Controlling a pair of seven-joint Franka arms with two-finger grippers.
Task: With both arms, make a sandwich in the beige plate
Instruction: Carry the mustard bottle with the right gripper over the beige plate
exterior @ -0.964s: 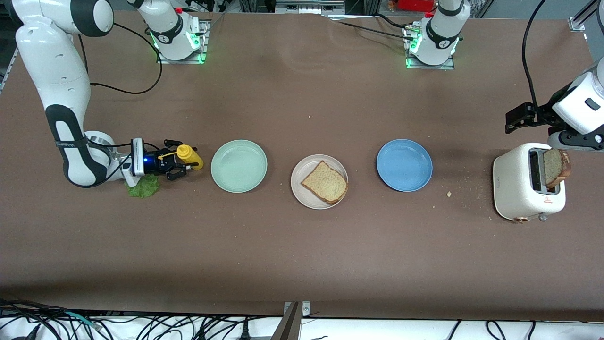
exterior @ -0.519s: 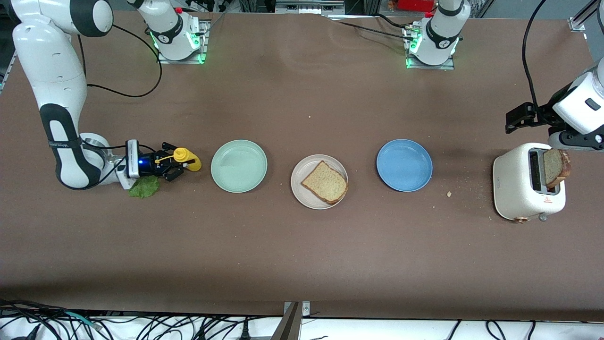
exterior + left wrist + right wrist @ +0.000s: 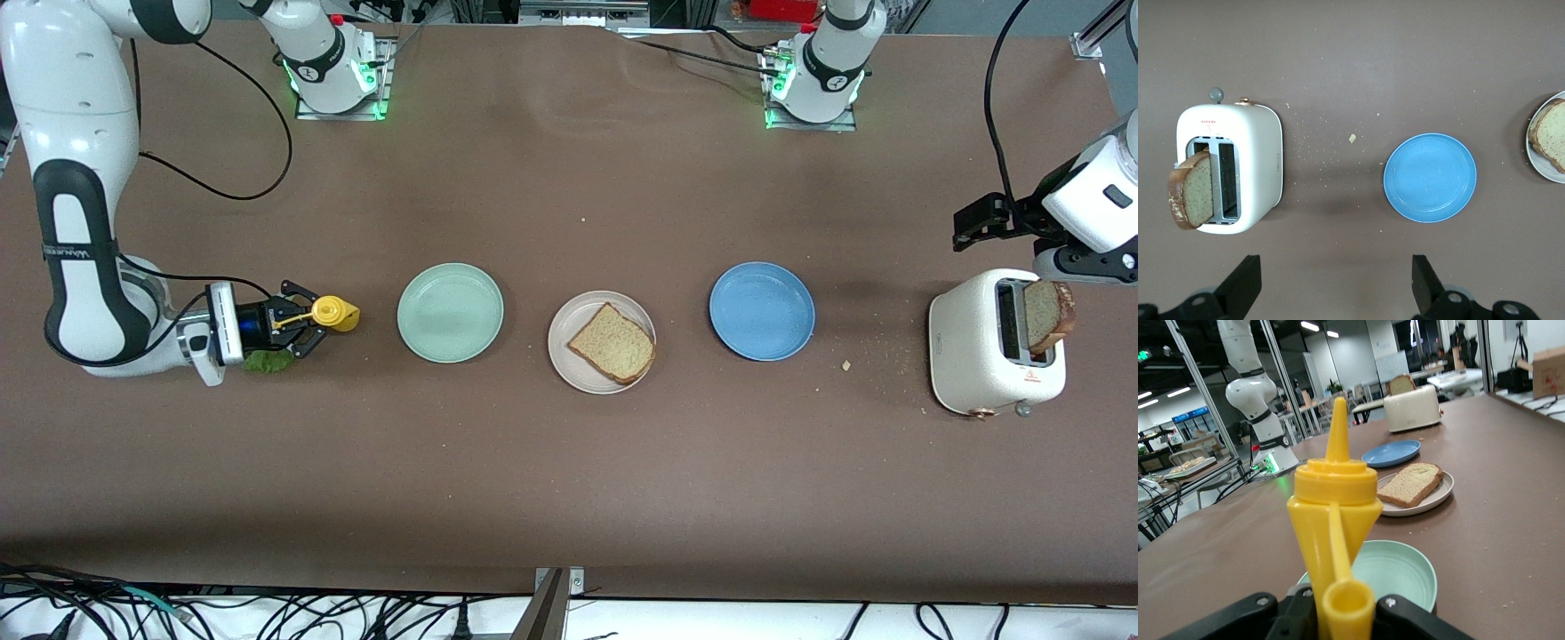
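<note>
Front view sets the round matte beige plate (image 3: 600, 341) at the middle of the brown table (image 3: 569, 471), and it serves as the landmark for everything else. One square brown bread slice (image 3: 613, 343) with a darker crust lies flat on the beige plate; nothing is stacked on it. Just beside the beige plate, toward the right arm's end of the table, sits the round mint-green plate (image 3: 450, 312), bare. Toward the left arm's end sits the round blue plate (image 3: 762, 310), also bare. Well apart from the beige plate at the left arm's end stands the white two-slot toaster (image 3: 994, 343) with a second brown bread slice (image 3: 1048, 316) sticking up out of a slot, and crumbs (image 3: 845, 364) are scattered on the table between it and the blue plate. The left gripper (image 3: 1333, 288) hangs above the toaster with its fingers spread wide and nothing between them. Well apart from the beige plate at the right arm's end, the right gripper (image 3: 298, 326) is clamped on a yellow plastic squeeze bottle (image 3: 333, 314) with a pointed nozzle, over a crinkled green lettuce leaf (image 3: 264, 362) lying on the table.
</note>
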